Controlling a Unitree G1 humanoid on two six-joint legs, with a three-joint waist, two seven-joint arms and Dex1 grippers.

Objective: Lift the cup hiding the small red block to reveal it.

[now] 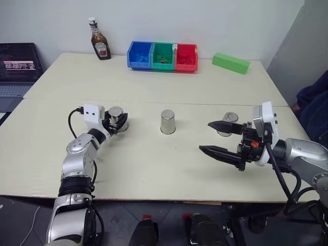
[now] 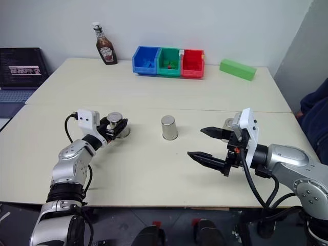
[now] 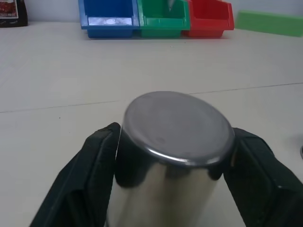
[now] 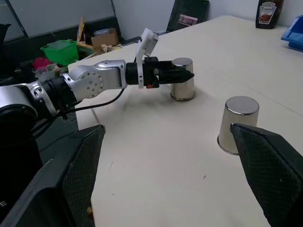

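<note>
Room: pale wall behind a cream table [image 1: 154,154]; a laptop [image 1: 18,69] sits at the far left edge of the head view.
Table back edge: a ketchup bottle [image 1: 99,40] stands upper left of centre; a blue bin [image 1: 139,55], a green bin [image 1: 163,56] and a red bin [image 1: 186,57] touch in 1 row at top centre; a green box [image 1: 231,62] lies to their right.
Cups: 3 shiny silver tumblers stand upside down in a rough row across the middle of the head view.
Left cup [image 1: 117,118]: left of centre, standing on the table between the fingers of the left gripper [image 1: 116,123].
Middle cup [image 1: 167,122]: at the centre of the frame, standing free, well apart from both grippers.
Right cup [image 1: 228,123]: right of centre, partly hidden behind the upper finger of the right gripper [image 1: 219,138].
Left gripper state: closed on the left cup; in the left wrist view 1 black finger presses each side of the cup's wall, with the flat base facing the camera.
Right gripper state: spread wide and holding nothing, hanging above the table in the right half of the frame, fingertips pointing toward the centre.
Small red block: cannot be told under which cup it lies.
Lower edge: the right wrist view has the left arm reaching across the table to its cup, with the middle cup nearer the camera.
</note>
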